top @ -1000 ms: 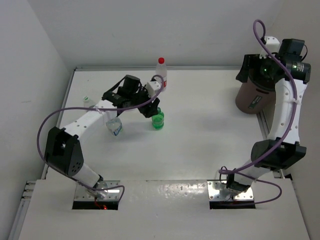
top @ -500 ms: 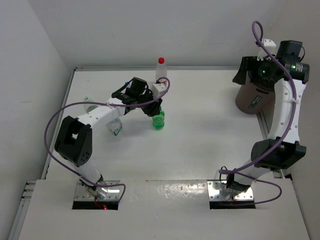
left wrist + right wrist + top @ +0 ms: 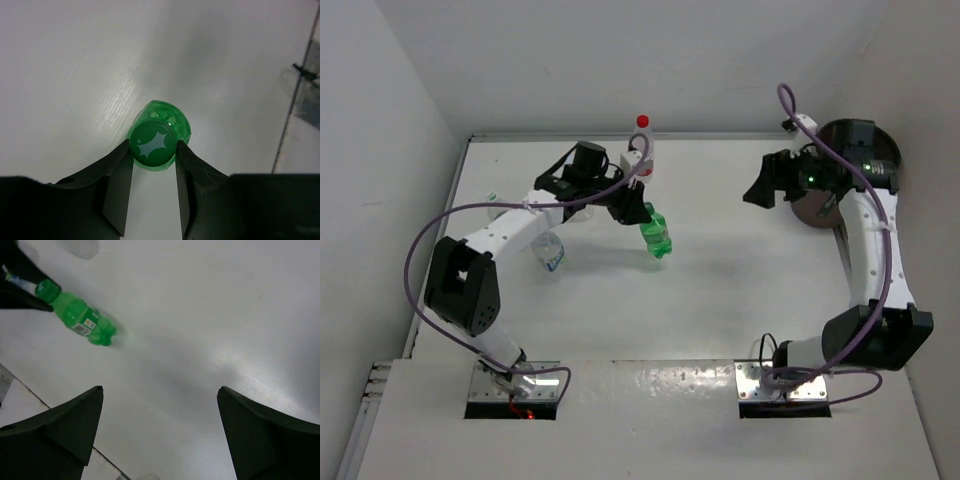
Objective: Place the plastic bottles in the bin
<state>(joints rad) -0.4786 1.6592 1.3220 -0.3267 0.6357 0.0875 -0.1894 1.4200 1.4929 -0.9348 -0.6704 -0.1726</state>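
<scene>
**Green bottle gripped by its cap; bin at far right**

Nearest, a clear plastic bottle with a blue label point(image 3: 550, 255) rests on the white bench point(image 3: 720, 290). Beyond it, the left fingers point(image 3: 642, 214) are clamped on the cap of the all-green plastic bottle point(image 3: 658, 237), which hangs tilted over mid-bench. The right fingers point(image 3: 760, 187) are spread wide and hold nothing, just beside the brown round plastic bin point(image 3: 817, 212) at far right. A red-capped clear bottle point(image 3: 642, 140) stands at the far edge.
</scene>
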